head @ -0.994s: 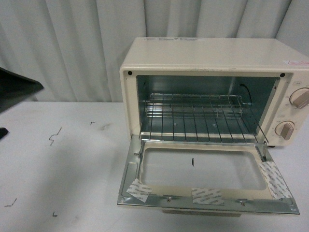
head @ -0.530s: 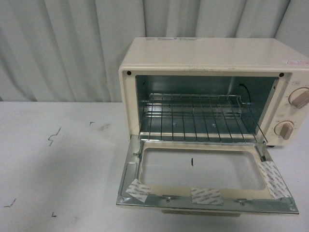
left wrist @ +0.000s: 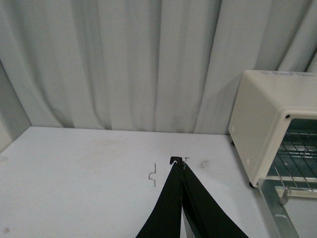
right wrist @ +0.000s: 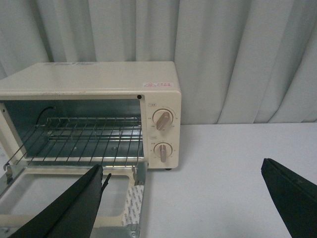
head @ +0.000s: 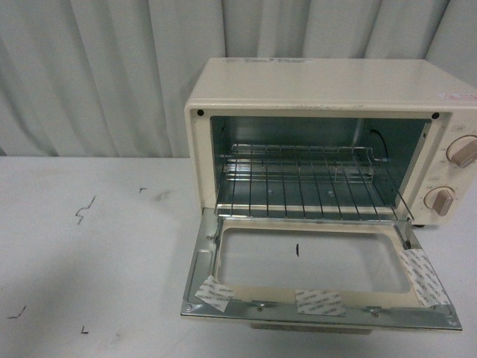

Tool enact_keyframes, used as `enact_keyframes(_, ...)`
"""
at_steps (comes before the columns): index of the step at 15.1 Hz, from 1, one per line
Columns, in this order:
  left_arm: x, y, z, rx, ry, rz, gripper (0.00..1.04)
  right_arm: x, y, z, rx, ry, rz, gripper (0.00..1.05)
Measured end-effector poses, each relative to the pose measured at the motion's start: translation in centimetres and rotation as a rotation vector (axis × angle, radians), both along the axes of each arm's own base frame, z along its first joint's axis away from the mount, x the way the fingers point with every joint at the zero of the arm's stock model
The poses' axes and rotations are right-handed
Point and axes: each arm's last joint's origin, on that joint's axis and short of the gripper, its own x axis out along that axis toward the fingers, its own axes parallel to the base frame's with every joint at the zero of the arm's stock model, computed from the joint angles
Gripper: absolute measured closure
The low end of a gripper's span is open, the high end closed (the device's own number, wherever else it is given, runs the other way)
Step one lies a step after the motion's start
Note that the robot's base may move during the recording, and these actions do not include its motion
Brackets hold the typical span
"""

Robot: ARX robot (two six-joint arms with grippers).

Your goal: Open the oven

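Note:
The cream-white oven point(head: 320, 86) stands on the white table with its glass door point(head: 313, 261) folded down flat toward me, the wire rack point(head: 305, 183) showing inside. Two beige knobs point(head: 447, 175) sit on its right side. Neither arm appears in the front view. In the left wrist view my left gripper point(left wrist: 179, 161) is shut on nothing, hovering over the table left of the oven point(left wrist: 265, 119). The right wrist view has my right gripper point(right wrist: 182, 173) wide open, one finger point(right wrist: 74, 203) above the lowered door point(right wrist: 64, 193), the other finger point(right wrist: 292, 196) over bare table to the right of the oven point(right wrist: 99, 79).
A pale pleated curtain point(head: 112, 74) hangs behind the table. Small dark scuffs and a bent scrap point(head: 84, 211) mark the tabletop left of the oven. Pieces of white tape point(head: 320, 302) are stuck along the door's front edge.
A dark arm part seen at the far left a second ago has left the front view. The oven and its lowered door have stayed put.

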Motion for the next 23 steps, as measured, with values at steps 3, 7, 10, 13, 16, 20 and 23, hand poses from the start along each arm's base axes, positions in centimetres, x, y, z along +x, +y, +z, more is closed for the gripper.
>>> enact_keyframes(3, -0.8, -0.2, -0.7, 0.000, -0.002, -0.026, 1.03, 0.0, 0.0, 0.0, 0.000, 0.000, 0.000, 0.06)
enact_keyframes(7, -1.6, -0.2, -1.3, 0.000, -0.005, -0.026, 1.03, 0.0, 0.0, 0.0, 0.000, 0.000, 0.000, 0.06)
enact_keyframes(10, -2.0, -0.2, -1.9, 0.000, -0.011, -0.026, 1.03, 0.0, 0.0, 0.0, 0.000, 0.000, 0.000, 0.06)
enact_keyframes(13, -2.4, -0.2, -1.9, 0.000, -0.014, -0.026, 1.03, 0.0, 0.0, 0.0, 0.000, 0.000, 0.000, 0.06)
enact_keyframes(16, -3.1, -0.2, -2.4, 0.000, 0.024, -0.026, 1.03, 0.0, 0.0, 0.0, 0.000, 0.000, 0.000, 0.06)
enact_keyframes(20, -3.7, -0.2, -2.2, 0.000, -0.009, -0.025, 1.03, 0.0, 0.0, 0.0, 0.000, 0.000, 0.000, 0.06)
enact_keyframes(23, -3.7, -0.2, -2.2, 0.000, -0.008, -0.026, 0.82, 0.0, 0.0, 0.0, 0.000, 0.000, 0.000, 0.06)
